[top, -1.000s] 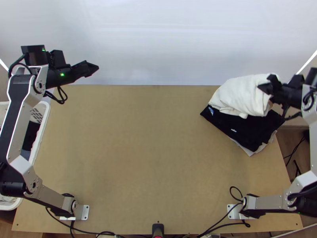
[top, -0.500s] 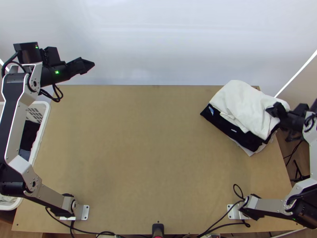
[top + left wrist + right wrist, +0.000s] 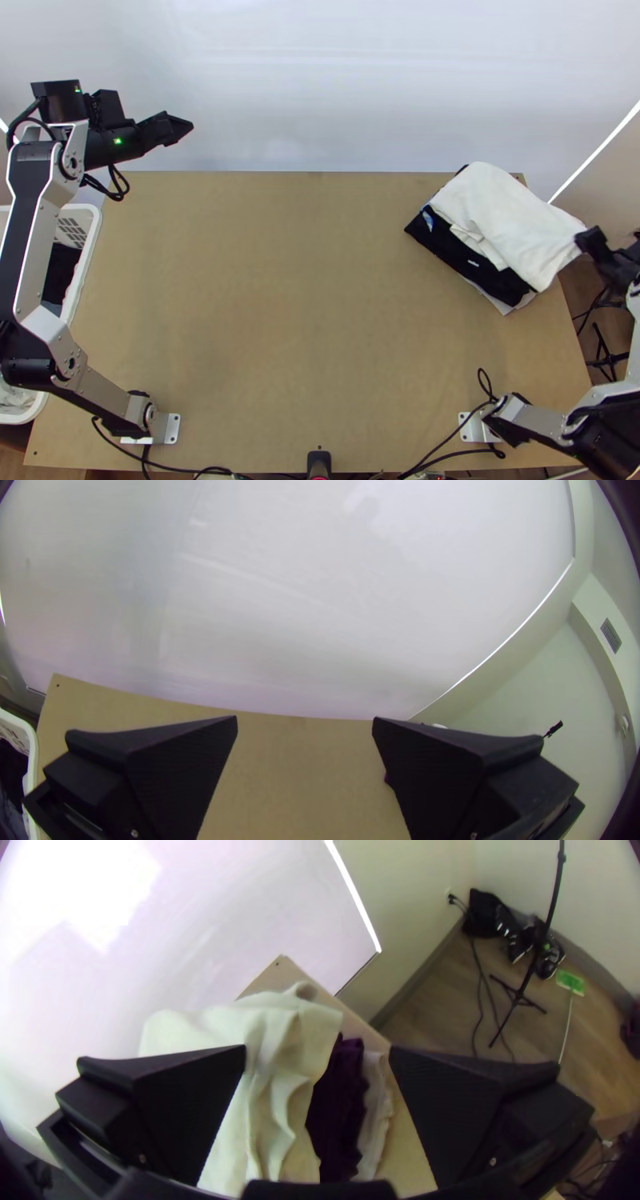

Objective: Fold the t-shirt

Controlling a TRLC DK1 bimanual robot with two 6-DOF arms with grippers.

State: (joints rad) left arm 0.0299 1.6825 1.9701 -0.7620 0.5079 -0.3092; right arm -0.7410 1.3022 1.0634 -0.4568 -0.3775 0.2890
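End effector (image 3: 586, 238) outward, apparently beside t-shirt (image 3: 504, 216)

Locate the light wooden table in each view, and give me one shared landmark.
Top view: table, spanning most of the width.
Left wrist view: table, between fingers of the open left hand.
Right wrist view: table corner, past the rumpled white cloth.
Shared landmark: the smooth white backdrop beyond the table's far edge.

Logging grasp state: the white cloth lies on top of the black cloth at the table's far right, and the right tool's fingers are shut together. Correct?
No, the fingers aren't shut: the right wrist view shows the right tool open, fingers wide apart. The white cloth does lie on top of the black cloth at the table's far right.
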